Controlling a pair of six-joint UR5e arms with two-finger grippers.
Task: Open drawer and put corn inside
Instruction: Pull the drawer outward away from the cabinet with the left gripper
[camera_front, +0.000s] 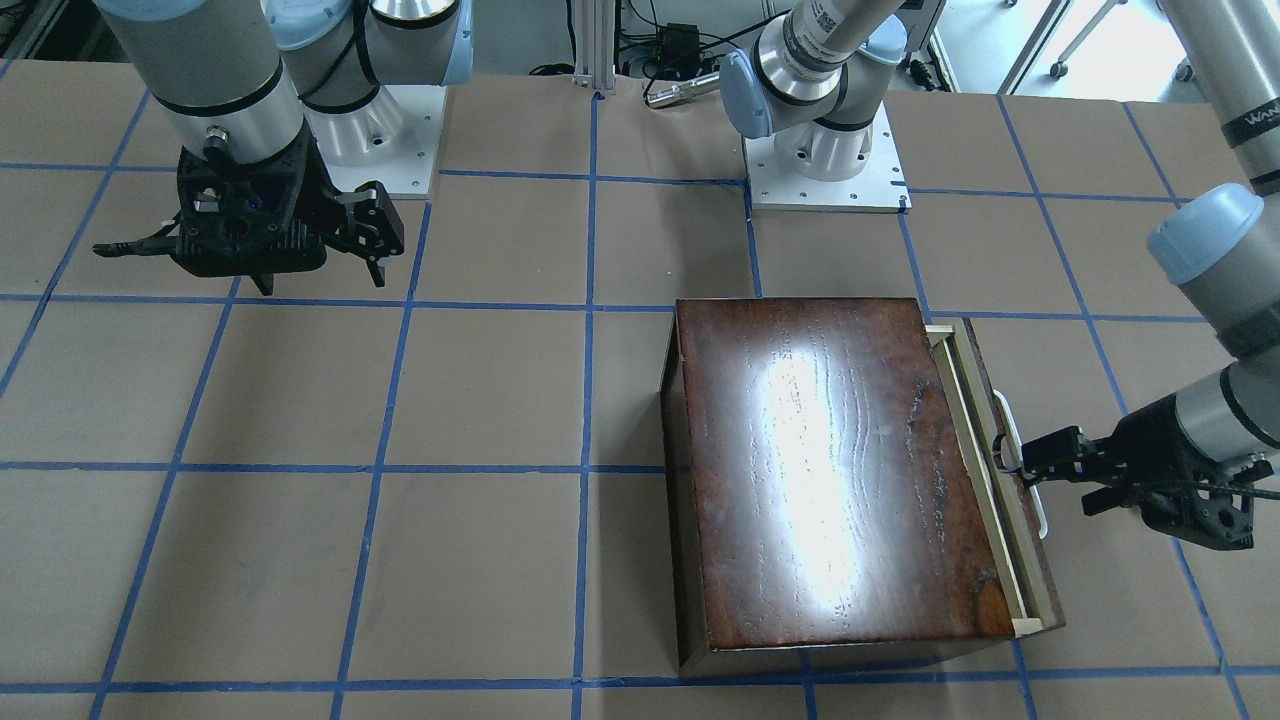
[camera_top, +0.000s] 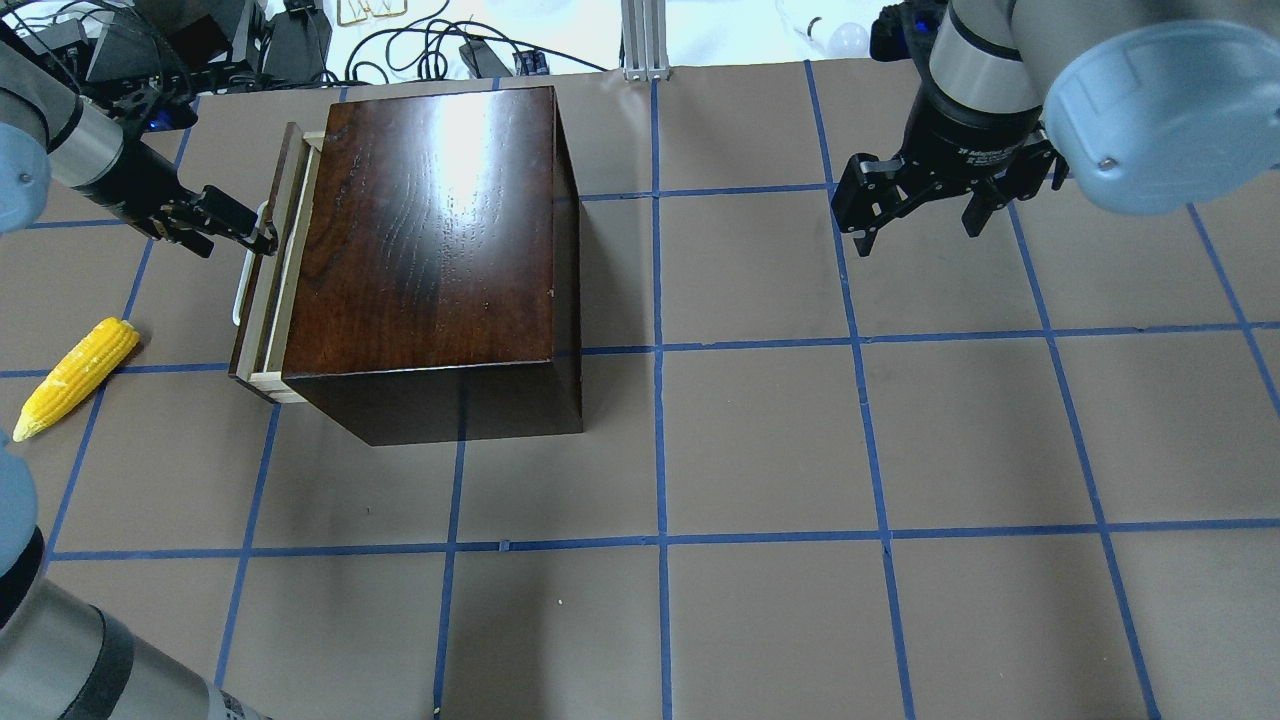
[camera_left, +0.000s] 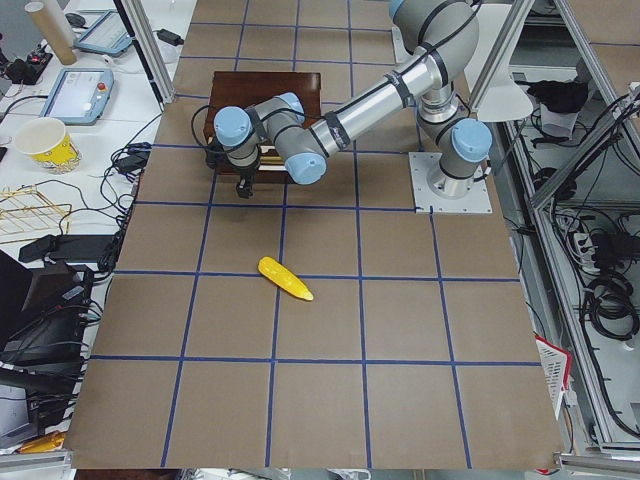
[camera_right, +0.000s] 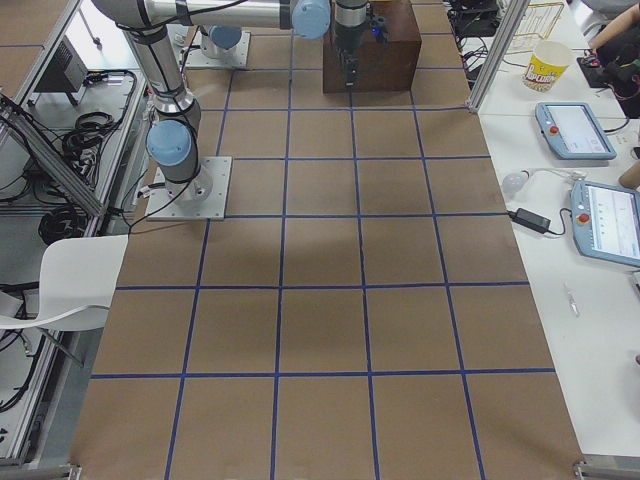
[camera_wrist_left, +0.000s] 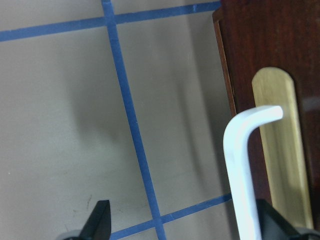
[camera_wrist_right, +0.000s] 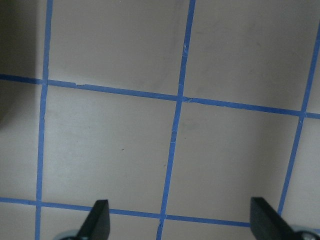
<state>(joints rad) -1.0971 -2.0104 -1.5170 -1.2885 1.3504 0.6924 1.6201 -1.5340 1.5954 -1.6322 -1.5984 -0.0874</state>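
The left claw was released, its fingers spread with the white handle just inside one of them. It seemed hooked there so a pull would slide the drawer from the dark wooden box, which showed only a narrow strip of pale tray. The corn lay on the counter near the drawer front, outside it, probably waiting for that arm, while the right claw hung released and empty well apart.
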